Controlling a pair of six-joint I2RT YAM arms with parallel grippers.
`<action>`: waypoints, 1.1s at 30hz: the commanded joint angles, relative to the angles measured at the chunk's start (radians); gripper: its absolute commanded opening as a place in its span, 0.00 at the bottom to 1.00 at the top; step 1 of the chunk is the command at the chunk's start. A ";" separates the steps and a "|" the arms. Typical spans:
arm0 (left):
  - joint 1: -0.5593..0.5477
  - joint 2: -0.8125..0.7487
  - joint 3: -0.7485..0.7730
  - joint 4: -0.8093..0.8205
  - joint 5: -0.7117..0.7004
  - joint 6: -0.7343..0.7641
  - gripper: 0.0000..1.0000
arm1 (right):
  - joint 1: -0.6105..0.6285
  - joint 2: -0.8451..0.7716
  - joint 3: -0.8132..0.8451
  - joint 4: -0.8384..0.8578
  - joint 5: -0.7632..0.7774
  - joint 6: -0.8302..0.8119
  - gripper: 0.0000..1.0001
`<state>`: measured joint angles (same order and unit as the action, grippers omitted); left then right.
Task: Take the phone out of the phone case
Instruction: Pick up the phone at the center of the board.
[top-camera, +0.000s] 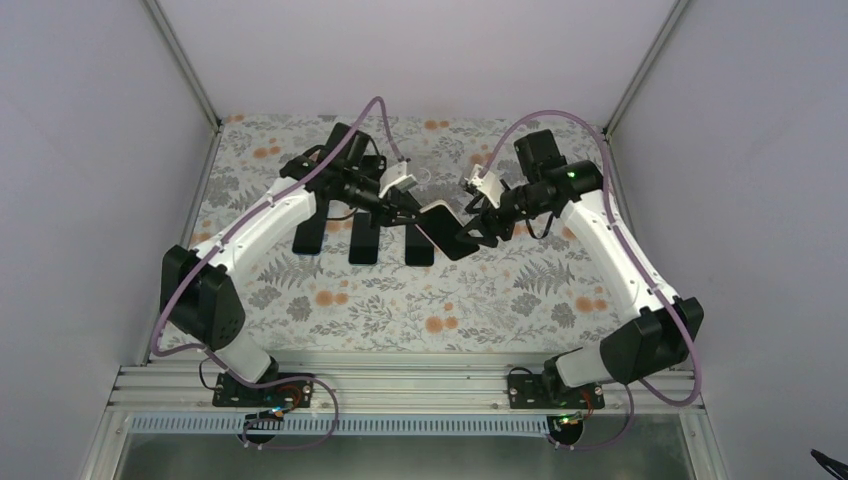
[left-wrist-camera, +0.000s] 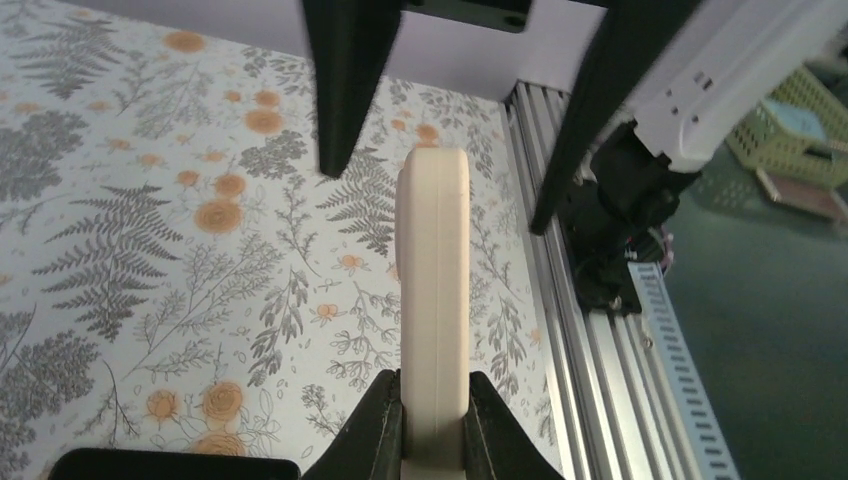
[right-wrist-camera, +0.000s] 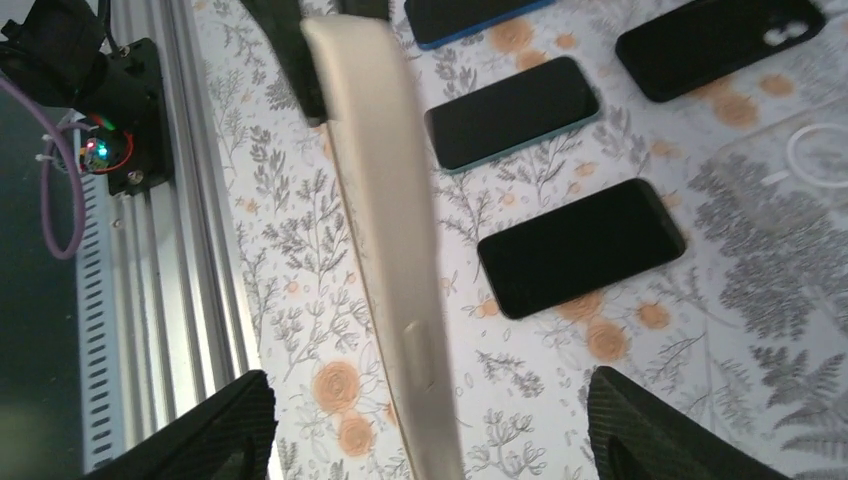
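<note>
The phone in its cream case (top-camera: 445, 228) is held in the air over the middle of the mat, and its dark face shows in the top view. My left gripper (top-camera: 408, 213) is shut on one end of it; in the left wrist view the cream case edge (left-wrist-camera: 432, 290) is clamped between my two fingers (left-wrist-camera: 385, 420). My right gripper (top-camera: 478, 230) is open, with its jaws wide apart on either side of the other end. In the right wrist view the case edge (right-wrist-camera: 385, 230) runs between my spread fingers (right-wrist-camera: 215, 430) without touching them.
Three dark phones (top-camera: 365, 235) lie side by side on the floral mat under the left arm. The right wrist view shows several phones (right-wrist-camera: 580, 247), a black case (right-wrist-camera: 720, 40) and a clear case (right-wrist-camera: 790, 200). The aluminium rail (top-camera: 400, 385) runs along the near edge.
</note>
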<state>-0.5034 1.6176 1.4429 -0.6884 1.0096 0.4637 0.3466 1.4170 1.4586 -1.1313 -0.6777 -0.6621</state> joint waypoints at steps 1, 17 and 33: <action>-0.042 0.015 0.072 -0.114 -0.014 0.190 0.02 | 0.021 0.029 0.040 -0.082 -0.041 -0.050 0.70; -0.118 0.088 0.171 -0.248 -0.091 0.285 0.02 | 0.159 0.078 0.027 -0.091 0.097 -0.047 0.39; -0.127 0.096 0.213 -0.278 -0.045 0.303 0.02 | 0.191 0.060 -0.065 -0.036 0.102 -0.038 0.30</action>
<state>-0.6254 1.7287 1.6135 -0.9913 0.8791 0.7288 0.5297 1.4849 1.4113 -1.1957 -0.5655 -0.7052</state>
